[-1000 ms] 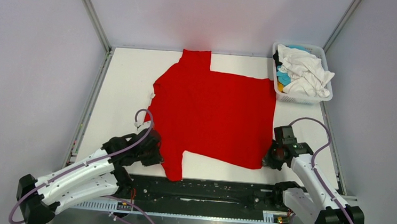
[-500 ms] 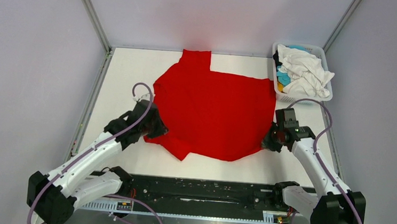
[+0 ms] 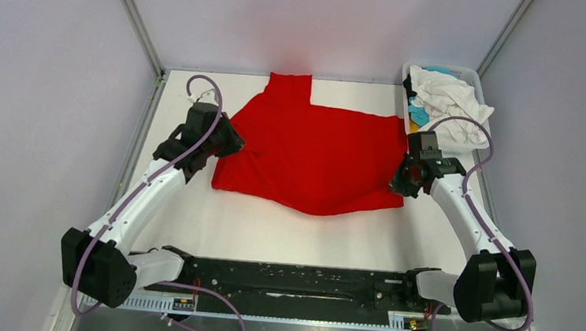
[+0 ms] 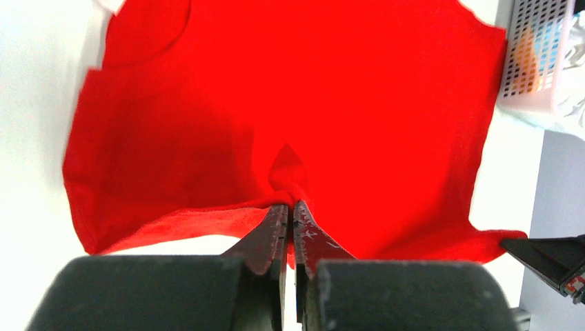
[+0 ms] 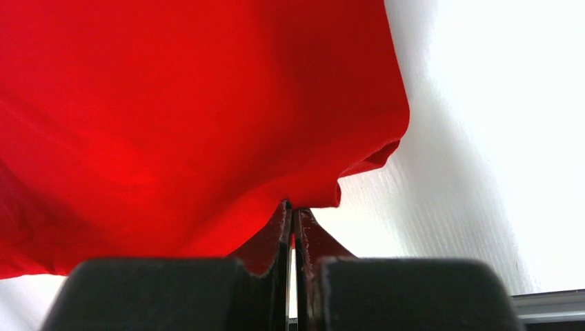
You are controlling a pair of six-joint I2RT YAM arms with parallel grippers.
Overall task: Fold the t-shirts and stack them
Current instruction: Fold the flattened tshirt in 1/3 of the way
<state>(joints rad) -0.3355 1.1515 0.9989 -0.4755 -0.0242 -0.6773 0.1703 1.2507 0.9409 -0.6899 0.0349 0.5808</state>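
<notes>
Between left pincer (image 4: 290, 206) and right pincer (image 5: 292, 205), red t-shirt (image 3: 314, 155), clamped by both.

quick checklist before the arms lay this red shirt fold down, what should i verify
1. Left end effector shut on the plain bright red cloth t-shirt: ok.
2. Right end effector shut on its edge: ok.
3. Held edge level between both grips: not ok, the middle sags.
4. Far sleeve lying flat: ok.
5. Gap between the right end effector and the white lattice-sided plastic basket: cannot tell from above.
</notes>
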